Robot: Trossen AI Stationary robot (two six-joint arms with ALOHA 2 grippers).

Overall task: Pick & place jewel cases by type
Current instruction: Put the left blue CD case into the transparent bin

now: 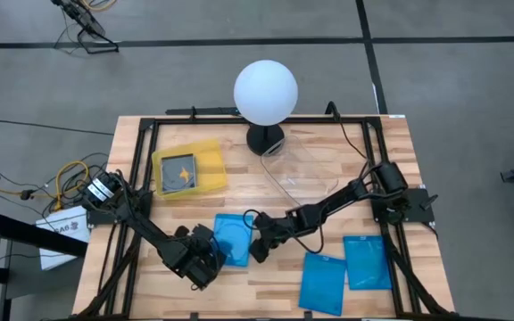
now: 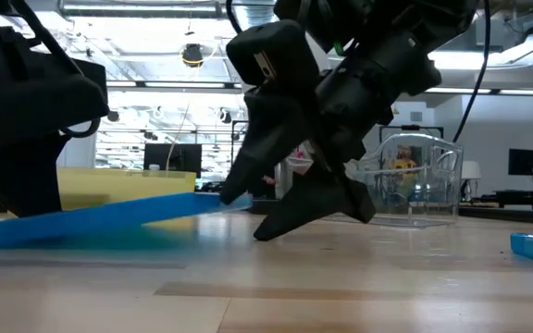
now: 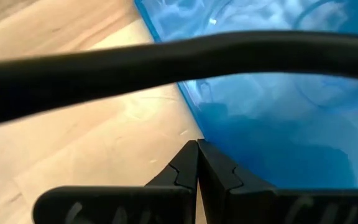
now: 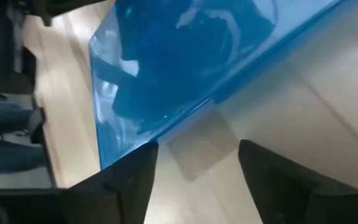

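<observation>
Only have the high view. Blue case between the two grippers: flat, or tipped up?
Observer: Tipped. In the low view the blue case slopes, and its end by the right gripper is off the table.
Operator: Right jaws clamped on it?
Observer: No. The right wrist view shows them spread with nothing between them; the case's edge is just ahead of them.
Operator: And the left?
Observer: In the left wrist view the left gripper has its jaws shut, tips together at the case's edge, low over the table.
</observation>
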